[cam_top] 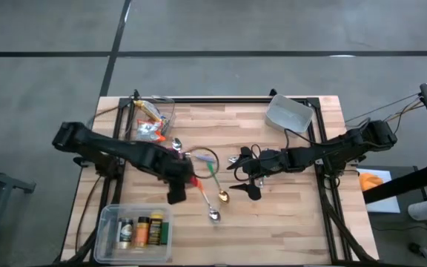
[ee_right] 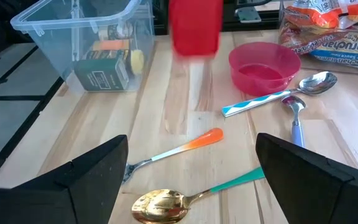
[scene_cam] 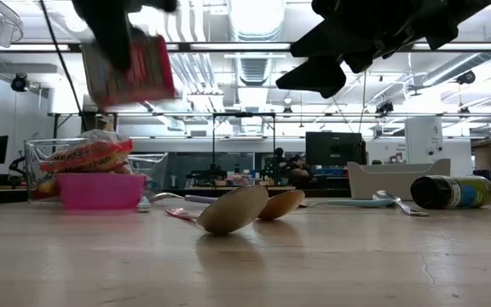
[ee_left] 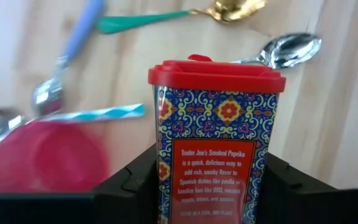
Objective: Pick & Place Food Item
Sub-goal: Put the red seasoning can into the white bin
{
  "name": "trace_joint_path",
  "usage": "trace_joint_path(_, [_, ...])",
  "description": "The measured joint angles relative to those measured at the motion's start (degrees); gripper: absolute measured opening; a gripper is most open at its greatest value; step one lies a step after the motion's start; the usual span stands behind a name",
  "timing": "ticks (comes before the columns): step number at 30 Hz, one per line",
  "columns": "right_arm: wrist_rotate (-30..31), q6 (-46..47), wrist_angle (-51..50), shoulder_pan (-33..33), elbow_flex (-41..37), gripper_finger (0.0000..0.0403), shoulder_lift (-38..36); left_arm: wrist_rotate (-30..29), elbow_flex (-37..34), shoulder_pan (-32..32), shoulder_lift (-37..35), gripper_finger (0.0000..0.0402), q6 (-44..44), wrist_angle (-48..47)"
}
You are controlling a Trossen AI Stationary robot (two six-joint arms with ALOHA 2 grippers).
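A spice tin [ee_left: 213,143] with a red lid and a blue-and-red patterned body hangs above the table, and my left gripper [cam_top: 182,182] is shut on it. In the low view the tin [scene_cam: 130,72] sits high at the left, well over the wooden table [scene_cam: 331,256]. From the right wrist view it is a red blur [ee_right: 194,25] over the table's middle. My right gripper [cam_top: 247,182] waits open at the table's centre right, above the spoons, with nothing between its fingers. My left gripper pinches the tin's body low down, on its two opposite sides [ee_left: 166,193], away from the red lid [ee_left: 216,73]. One dark finger [ee_left: 120,186] stands on each side. The fingers come steeply from above. The tin is tilted and lifted clear of the table.
A clear bin [cam_top: 136,226] holding several spice jars stands at the near left. Ramen packets fill a clear container [cam_top: 150,119] at the far left. A pink bowl [ee_right: 263,62] and several spoons [cam_top: 217,200] lie mid-table. A white container [cam_top: 288,113] sits far right, and a bottle [scene_cam: 454,192] lies on its side.
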Motion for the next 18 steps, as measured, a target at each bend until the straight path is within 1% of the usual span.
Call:
trace_joint_path(5, [0.0,0.0,0.0,0.0,0.0,0.0351,0.0,-1.0,2.5,-0.2,-8.3,0.0168,-7.7,-8.3])
trace_joint_path(9, [0.0,0.0,0.0,0.0,0.0,0.0351,0.0,-0.4,2.3,-1.6,-14.7,0.0181,-15.8,-12.7])
trace_joint_path(13, [0.0,0.0,0.0,0.0,0.0,0.0351,0.0,1.3,2.3,-5.3,-19.2,0.018,-26.8,-17.5])
trace_joint_path(16, [0.0,0.0,0.0,0.0,0.0,0.0351,0.0,2.7,2.3,-9.7,-21.3,0.0168,-36.2,-20.4])
trace_joint_path(18, [0.0,0.0,0.0,0.0,0.0,0.0351,0.0,3.2,2.3,-13.4,-22.0,0.0167,-41.9,-20.6])
